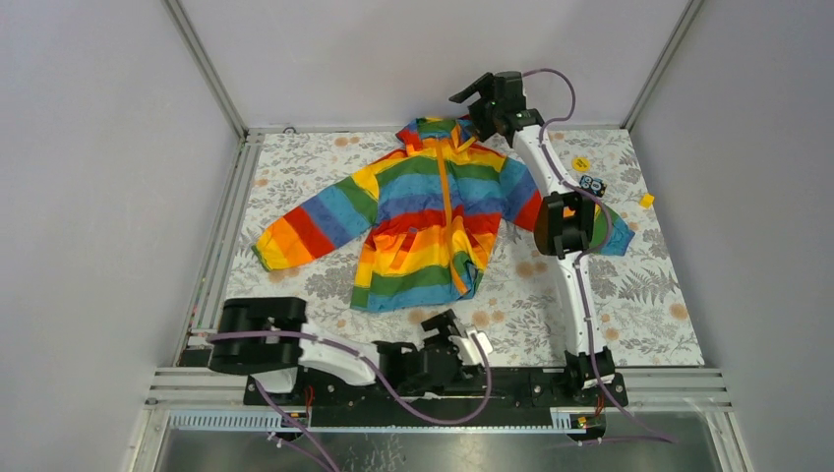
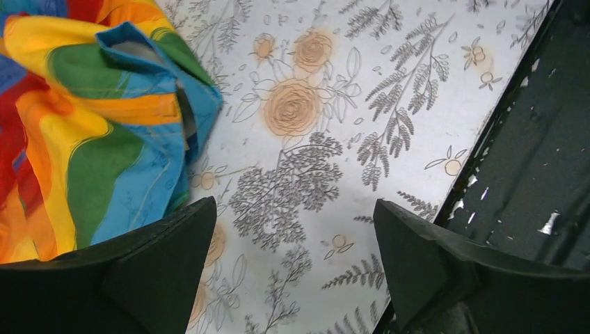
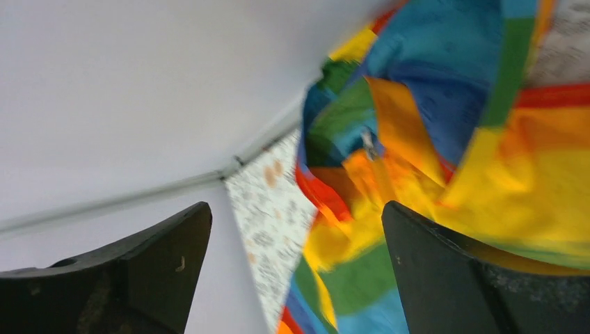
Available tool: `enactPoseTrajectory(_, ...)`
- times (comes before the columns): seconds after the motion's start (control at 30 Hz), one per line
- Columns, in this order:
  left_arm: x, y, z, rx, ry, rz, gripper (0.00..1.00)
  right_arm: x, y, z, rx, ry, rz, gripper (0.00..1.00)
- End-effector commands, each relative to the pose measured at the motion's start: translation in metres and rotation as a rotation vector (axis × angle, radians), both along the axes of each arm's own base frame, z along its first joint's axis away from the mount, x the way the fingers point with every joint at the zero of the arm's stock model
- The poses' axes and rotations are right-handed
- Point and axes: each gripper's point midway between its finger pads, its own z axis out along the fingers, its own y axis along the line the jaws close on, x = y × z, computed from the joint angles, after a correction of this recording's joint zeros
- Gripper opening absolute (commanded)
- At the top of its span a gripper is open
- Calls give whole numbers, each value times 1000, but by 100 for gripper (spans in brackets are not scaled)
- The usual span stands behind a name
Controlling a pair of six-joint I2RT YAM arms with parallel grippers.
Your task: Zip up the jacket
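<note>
Left jaws low by the near edge of the bench [image 1: 639, 285], spread wide, nothing held. One finger [image 2: 139, 271] sits just in front of the blue hem corner [image 2: 202, 104] of the jacket [image 1: 423, 216]. Jacket lies front-up mid-bench, sleeves out to both sides, orange zipper [image 1: 445, 187] down the centre, collar toward the far wall. Right jaws at the far side by the collar, wide open, gripping nothing; wrist view blurred. Right arm [image 1: 565, 224] partly hides one sleeve.

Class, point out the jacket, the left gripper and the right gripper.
jacket [image 1: 413, 197], top view, chest stripes.
left gripper [image 2: 292, 207], left wrist view, between its fingertips.
right gripper [image 3: 296, 207], right wrist view, between its fingertips.
</note>
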Motion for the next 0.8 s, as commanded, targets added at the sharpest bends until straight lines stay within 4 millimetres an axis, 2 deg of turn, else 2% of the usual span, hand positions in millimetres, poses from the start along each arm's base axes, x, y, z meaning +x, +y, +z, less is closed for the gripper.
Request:
enactPoseTrajectory(0.0,-5,-5,42,-218,187,-14,95,-64,-3,73,-213,-68,196,100)
enactPoseTrajectory(0.1,0,-2,82,-346,244,-33,96,-111,-23,85,-387,-33,297,100)
enactPoseTrajectory(0.27,27,18,172,-575,267,11,98,-199,-62,100,-632,-51,394,100)
enactPoseTrajectory(0.33,44,30,208,-634,252,59,99,-230,-81,129,-688,-149,352,100)
enactPoseTrajectory(0.37,51,34,237,-680,236,71,99,-252,-91,158,-703,-232,318,100)
enactPoseTrajectory(0.53,81,63,335,-799,141,195,99,-333,-138,243,-736,-564,83,99)
enactPoseTrajectory(0.67,91,87,404,-899,51,251,99,-396,-179,305,-743,-757,-126,100)
enactPoseTrajectory(0.77,92,103,446,-976,-12,257,99,-440,-207,343,-729,-847,-265,99)
